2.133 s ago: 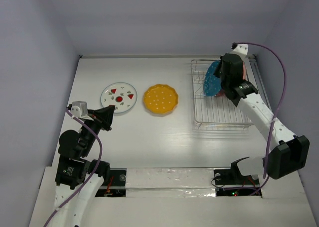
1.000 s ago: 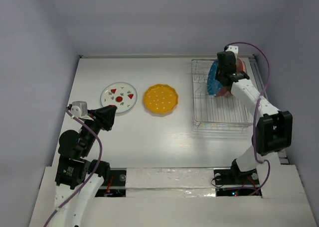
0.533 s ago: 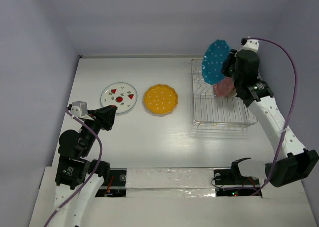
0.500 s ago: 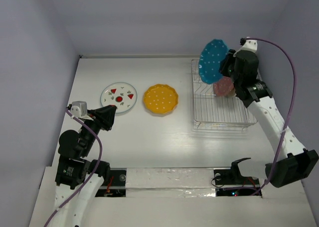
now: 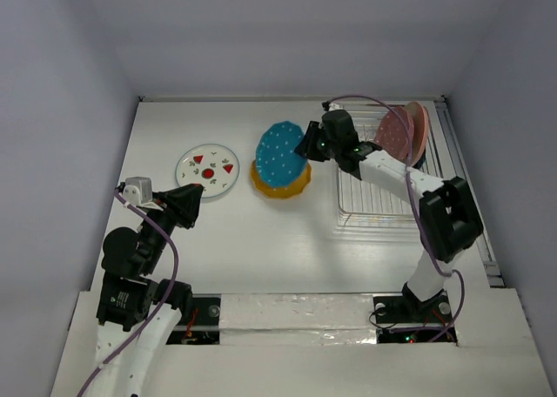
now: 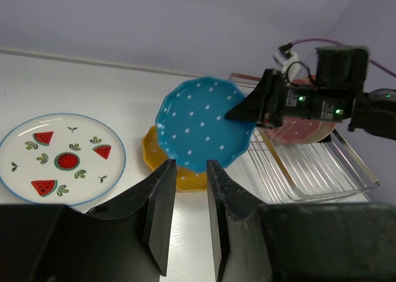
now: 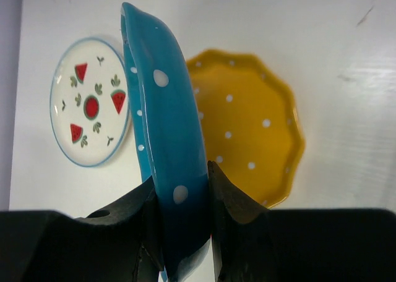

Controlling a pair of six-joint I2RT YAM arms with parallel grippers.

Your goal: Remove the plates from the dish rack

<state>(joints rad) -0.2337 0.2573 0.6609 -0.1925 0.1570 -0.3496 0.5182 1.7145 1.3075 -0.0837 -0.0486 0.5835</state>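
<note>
Blue plate, overhead: tilted over the yellow plate, hiding most of it; right gripper at its rim, grip unclear. Pink plates stand in the rack. Left wrist: left gripper narrowly parted, empty. Right wrist: fingers clamp the blue rim.

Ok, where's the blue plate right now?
In the top view the blue plate is held tilted by the right gripper just over the yellow plate, left of the dish rack.
</note>
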